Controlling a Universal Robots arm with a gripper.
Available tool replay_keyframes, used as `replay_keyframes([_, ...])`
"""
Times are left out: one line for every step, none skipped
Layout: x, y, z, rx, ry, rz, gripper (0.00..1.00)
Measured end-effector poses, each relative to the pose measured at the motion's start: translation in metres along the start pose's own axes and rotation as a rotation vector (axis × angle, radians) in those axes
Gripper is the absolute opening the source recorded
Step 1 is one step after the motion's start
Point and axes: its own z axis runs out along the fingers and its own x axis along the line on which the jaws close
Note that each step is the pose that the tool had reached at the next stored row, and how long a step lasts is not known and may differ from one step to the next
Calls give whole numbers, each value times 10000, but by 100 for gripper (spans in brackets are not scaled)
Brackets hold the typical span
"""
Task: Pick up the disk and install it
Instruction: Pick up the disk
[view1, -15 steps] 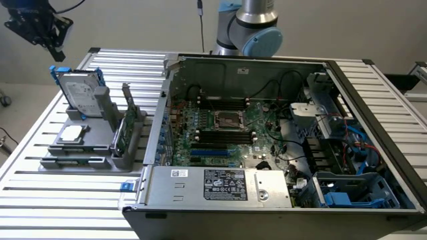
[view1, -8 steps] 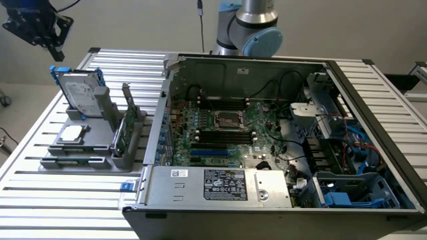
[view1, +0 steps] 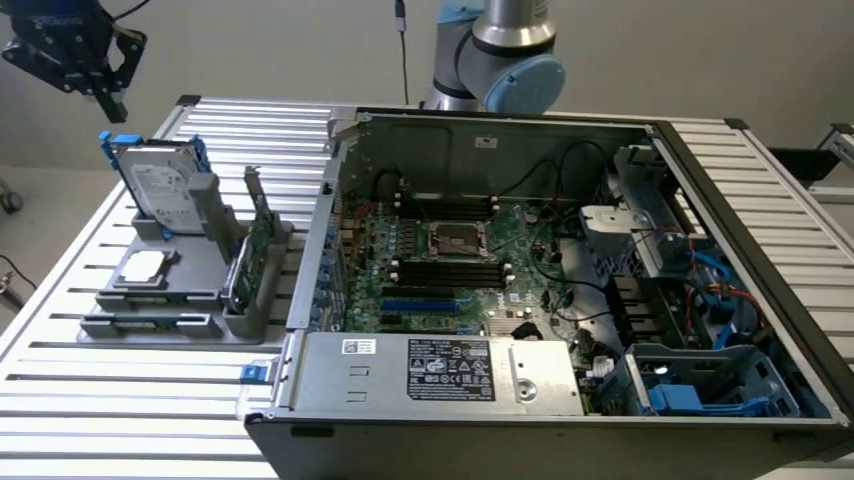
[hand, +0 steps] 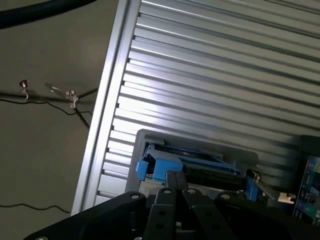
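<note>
we see the gripper (view1: 112, 98) in the upper left of the exterior view, hanging in the air above the far left corner of the slatted metal table (view1: 80, 400). its fingers are drawn together with nothing between them. in the wrist view the gripper (hand: 176, 186) shows the same narrow, empty pinch, its two dark fingers pressed side by side.

the disk (view1: 158, 185) stands upright on its edge at the far end of a grey holder (view1: 200, 300) on the exterior view's left side, below the gripper and apart from it. its white label faces us and its blue carrier frames the silver body. in the wrist view the disk (hand: 165, 167) is seen from above, its blue carrier edge just beyond the fingertips, with the ribbed table (hand: 210, 75) stretching away behind it.

on the same holder, nearer to us, a small square silver chip (view1: 144, 265) lies flat, and a thin green circuit card (view1: 254, 245) stands upright in a slot toward the computer case (view1: 747, 200).

the case lies open across the centre and right of the exterior view, showing the motherboard (view1: 447, 265) and a silver power supply (view1: 441, 370) along its near edge. a blue drive cage (view1: 707, 385) sits in the lower right corner of the case. the arm's base (view1: 501, 50) rises behind the case at the top centre.
</note>
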Motion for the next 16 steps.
replay_keyframes([0,0,0,-3,8,-181,11])
replay_keyframes([0,0,0,-5,15,-359,11])
replay_keyframes([0,0,0,-5,24,-550,11])
replay_keyframes([0,0,0,-5,33,-730,11])
replay_keyframes([0,0,0,-5,42,-910,11])
replay_keyframes([0,0,0,-3,51,-1090,11])
replay_keyframes([0,-1,0,1,61,-1270,11])
replay_keyframes([0,-1,0,7,71,-1456,11])
replay_keyframes([0,0,0,20,83,-1617,11])
replay_keyframes([1,0,0,43,96,-1755,11])
replay_keyframes([1,1,0,68,111,-1874,11])
replay_keyframes([2,1,0,99,128,-2015,11])
replay_keyframes([3,1,0,126,144,-2150,11])
replay_keyframes([3,1,0,147,157,-2272,11])
replay_keyframes([3,2,-1,164,171,-2417,11])
replay_keyframes([4,3,-2,179,182,-2572,11])
